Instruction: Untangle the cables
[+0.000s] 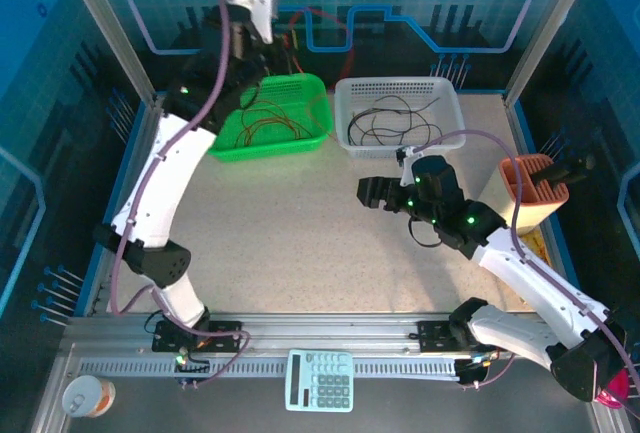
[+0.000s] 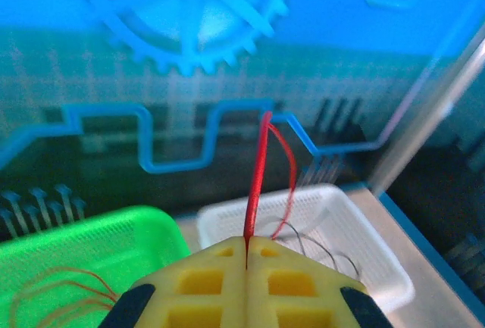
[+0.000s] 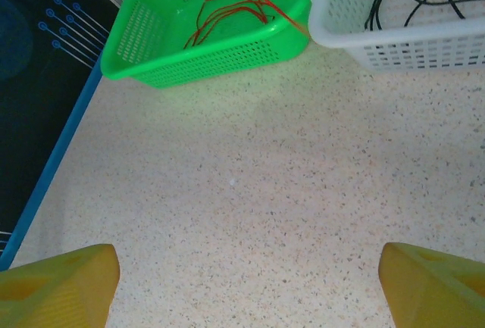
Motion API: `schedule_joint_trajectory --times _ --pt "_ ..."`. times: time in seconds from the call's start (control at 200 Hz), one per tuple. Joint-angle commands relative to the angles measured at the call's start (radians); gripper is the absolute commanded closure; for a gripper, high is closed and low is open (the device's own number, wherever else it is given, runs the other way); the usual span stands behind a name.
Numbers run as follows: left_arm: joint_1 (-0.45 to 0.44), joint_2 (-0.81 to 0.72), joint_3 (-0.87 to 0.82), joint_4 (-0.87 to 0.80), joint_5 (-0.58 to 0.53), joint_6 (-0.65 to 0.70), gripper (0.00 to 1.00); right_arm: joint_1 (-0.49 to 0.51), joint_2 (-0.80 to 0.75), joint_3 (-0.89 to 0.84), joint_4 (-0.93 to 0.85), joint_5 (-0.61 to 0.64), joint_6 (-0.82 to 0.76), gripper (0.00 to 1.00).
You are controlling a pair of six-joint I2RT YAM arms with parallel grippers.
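Note:
My left gripper (image 2: pixel 246 246) is shut on a thin red cable (image 2: pixel 258 180), which rises from the closed yellow fingers, arcs over and drops toward the white basket (image 2: pixel 379 263). In the top view that gripper (image 1: pixel 285 53) is raised near the back wall, above the green basket (image 1: pixel 305 138). More red cables (image 3: pixel 227 10) lie looped in the green basket (image 3: pixel 159 48); one strand crosses its rim toward the white basket (image 3: pixel 409 48). Black cables (image 1: pixel 390 123) lie in the white basket (image 1: pixel 345 118). My right gripper (image 1: pixel 372 193) hovers open over bare table, its yellow fingertips (image 3: pixel 61 290) far apart and holding nothing.
An orange holder (image 1: pixel 535 188) with a dark tool in it stands at the right table edge. A calculator (image 1: pixel 320 380) and a small round tin (image 1: pixel 88 396) sit on the metal rail at the front. The two baskets stand side by side at the back.

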Motion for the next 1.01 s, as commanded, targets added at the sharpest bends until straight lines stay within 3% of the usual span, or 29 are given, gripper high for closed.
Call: schedule_joint_trajectory --times 0.0,0.165,0.5,0.59,0.705,0.76,0.815,0.855,1.0 --pt "0.075 0.118 0.139 -0.149 0.036 0.048 1.00 -0.019 0.006 0.044 -0.025 0.004 -0.028 0.10" --pt "0.157 0.174 0.146 -0.148 0.042 0.040 1.00 -0.072 0.004 0.048 -0.037 -0.016 -0.036 0.10" --pt "0.222 0.110 -0.419 0.166 0.051 0.001 1.00 -0.155 -0.047 0.003 -0.078 -0.032 -0.064 0.08" --pt "0.240 0.149 -0.484 0.181 0.044 0.001 1.00 -0.181 -0.091 -0.019 -0.113 0.001 -0.092 0.00" --pt "0.248 0.168 -0.572 0.188 0.036 0.002 1.00 -0.225 -0.141 -0.028 -0.173 0.062 -0.151 0.00" --pt "0.251 0.147 -0.624 0.205 0.036 -0.007 0.69 -0.243 -0.161 -0.028 -0.184 0.093 -0.177 0.00" --pt "0.252 0.108 -0.675 0.227 0.018 -0.012 0.27 -0.273 -0.170 -0.028 -0.199 0.104 -0.192 0.00" --pt "0.255 0.074 -0.708 0.238 0.007 -0.014 0.03 -0.296 -0.170 -0.028 -0.206 0.103 -0.204 0.00" --pt "0.297 -0.050 -0.761 0.207 -0.009 -0.005 0.01 -0.356 -0.159 -0.041 -0.213 0.192 -0.208 0.00"
